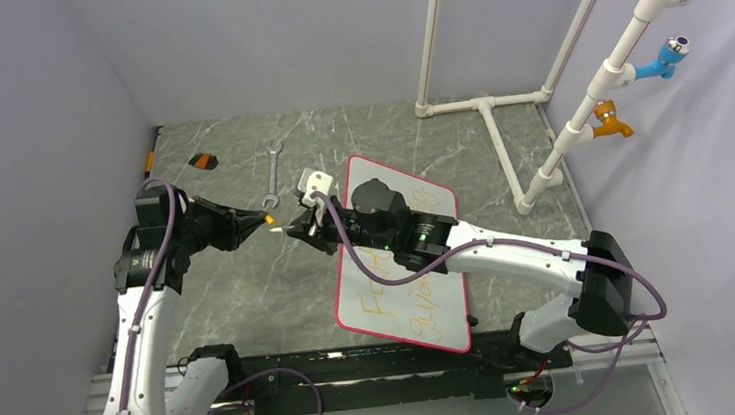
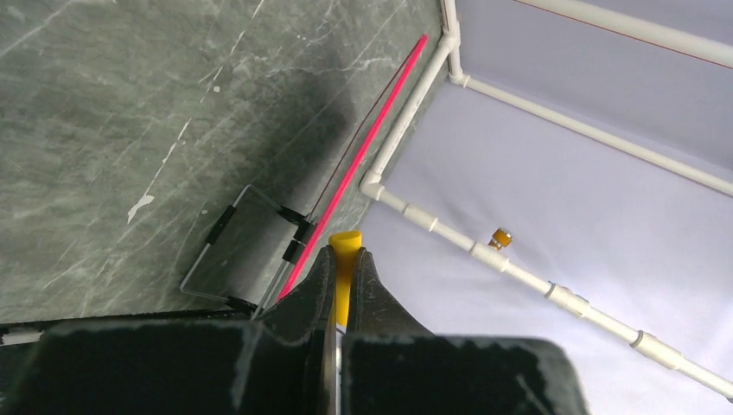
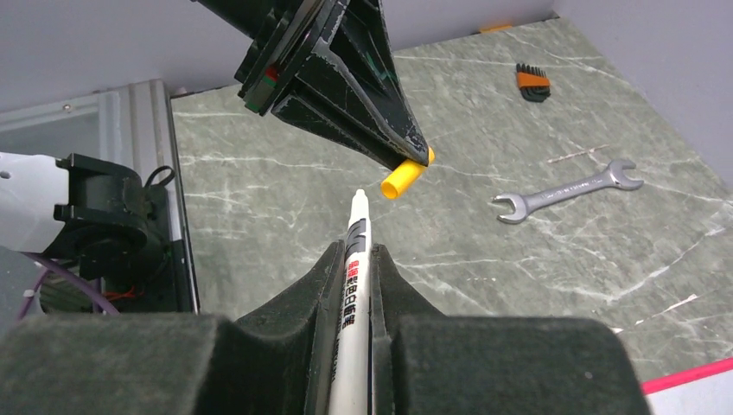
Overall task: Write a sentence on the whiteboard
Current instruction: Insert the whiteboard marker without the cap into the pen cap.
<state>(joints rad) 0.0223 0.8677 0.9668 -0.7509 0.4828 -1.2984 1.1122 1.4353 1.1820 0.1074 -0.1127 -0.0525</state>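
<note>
Both clamped; left gripper point(image 2: 344, 258): yellow cap point(image 3: 404, 177); right gripper point(image 3: 356, 252): marker point(image 3: 355, 216)

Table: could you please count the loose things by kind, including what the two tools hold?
Whiteboard: 1
Marker: 1, held in the right tool
Yellow cap: 1, held in the left tool
Wrench: 1
Black-and-orange key set: 1
Total: 5

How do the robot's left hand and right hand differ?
The left hand is shut on a short yellow cap; the right hand on a long white marker. The left hand's arm lies beside the whiteboard; the right hand's arm crosses above it. Both point at each other, tips apart.
</note>
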